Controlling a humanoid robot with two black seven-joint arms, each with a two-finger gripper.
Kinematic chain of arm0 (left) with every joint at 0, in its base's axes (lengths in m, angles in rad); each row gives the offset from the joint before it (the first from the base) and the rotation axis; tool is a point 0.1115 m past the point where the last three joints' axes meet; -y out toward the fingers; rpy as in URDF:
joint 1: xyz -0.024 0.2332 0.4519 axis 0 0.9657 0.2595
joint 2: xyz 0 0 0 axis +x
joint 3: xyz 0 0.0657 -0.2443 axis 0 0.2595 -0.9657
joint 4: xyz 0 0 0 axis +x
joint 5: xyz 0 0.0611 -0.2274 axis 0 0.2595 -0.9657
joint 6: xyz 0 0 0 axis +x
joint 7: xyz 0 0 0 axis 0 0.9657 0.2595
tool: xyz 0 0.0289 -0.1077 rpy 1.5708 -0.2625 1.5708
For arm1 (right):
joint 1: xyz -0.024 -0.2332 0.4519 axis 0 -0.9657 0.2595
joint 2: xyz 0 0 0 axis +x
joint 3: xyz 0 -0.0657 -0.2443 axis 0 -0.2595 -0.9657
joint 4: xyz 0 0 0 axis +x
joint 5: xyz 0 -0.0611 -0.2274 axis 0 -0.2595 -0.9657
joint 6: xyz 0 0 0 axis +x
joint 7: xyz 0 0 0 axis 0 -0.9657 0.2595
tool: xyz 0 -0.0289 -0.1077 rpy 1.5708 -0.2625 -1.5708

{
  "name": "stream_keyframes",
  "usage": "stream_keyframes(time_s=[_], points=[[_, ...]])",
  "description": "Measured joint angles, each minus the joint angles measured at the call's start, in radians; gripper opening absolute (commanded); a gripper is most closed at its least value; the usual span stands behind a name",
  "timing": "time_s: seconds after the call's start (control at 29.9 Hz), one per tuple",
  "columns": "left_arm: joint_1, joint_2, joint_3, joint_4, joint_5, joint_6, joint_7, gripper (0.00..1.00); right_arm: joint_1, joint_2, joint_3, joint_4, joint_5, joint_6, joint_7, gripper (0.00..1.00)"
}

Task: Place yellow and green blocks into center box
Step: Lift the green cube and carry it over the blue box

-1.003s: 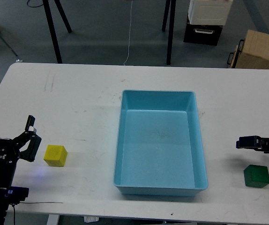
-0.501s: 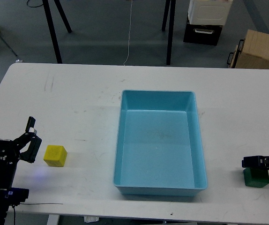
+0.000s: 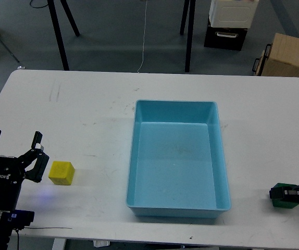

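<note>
A yellow block (image 3: pixel 61 173) lies on the white table (image 3: pixel 87 114) at the front left. My left gripper (image 3: pixel 15 145) stands just left of it, open and empty, with its fingers spread wide. A light blue box (image 3: pixel 176 159) sits in the middle of the table and holds nothing. A green block (image 3: pixel 284 202) lies at the front right, mostly covered by my right gripper (image 3: pixel 286 192), which is low over it. That gripper looks small and dark, so I cannot tell how its fingers stand.
Black stand legs (image 3: pixel 61 36) and a thin cable (image 3: pixel 143 36) are on the floor beyond the table's far edge. A cardboard box (image 3: pixel 290 54) and a white-and-black case (image 3: pixel 227 23) stand at the back right.
My right gripper has dropped from above and left of the green block down onto it, and now covers most of it. The left gripper has shifted slightly down. Neither block has moved.
</note>
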Motion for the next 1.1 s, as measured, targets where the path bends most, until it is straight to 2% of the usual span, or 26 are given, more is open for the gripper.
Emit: stream_keyframes(time_s=[0.2, 0.37, 0.5, 0.77, 0.84, 0.97, 1.04, 1.1], points=[[-0.001, -0.010, 0.000, 0.000, 0.016, 0.000, 0.000, 1.00, 0.026, -0.009, 0.141, 0.011, 0.030, 0.001, -0.001, 0.00], [-0.002, -0.012, 0.001, 0.001, 0.018, 0.000, 0.000, 1.00, 0.191, 0.045, 0.231, 0.009, 0.345, 0.030, 0.000, 0.00], [-0.003, -0.012, 0.001, 0.001, 0.018, 0.000, 0.000, 1.00, 0.358, 0.206, 0.202, -0.017, 0.557, 0.038, 0.001, 0.00], [-0.001, -0.011, 0.000, 0.002, 0.018, 0.000, 0.000, 1.00, 0.441, 0.651, -0.045, -0.226, 0.587, -0.051, 0.000, 0.04], [-0.001, -0.011, 0.000, 0.006, 0.018, 0.000, 0.000, 1.00, 0.441, 0.720, -0.108, -0.242, 0.574, -0.087, 0.000, 0.11], [-0.001, -0.011, 0.000, 0.016, 0.017, 0.000, -0.001, 1.00, 0.444, 0.801, -0.195, -0.247, 0.559, -0.150, -0.002, 0.36], [-0.002, -0.012, 0.000, 0.021, 0.017, 0.000, -0.001, 1.00, 0.446, 0.811, -0.212, -0.246, 0.559, -0.170, -0.002, 0.69], [-0.002, -0.013, 0.001, 0.025, 0.017, 0.000, -0.001, 1.00, 0.446, 0.811, -0.216, -0.244, 0.560, -0.187, -0.002, 0.88]])
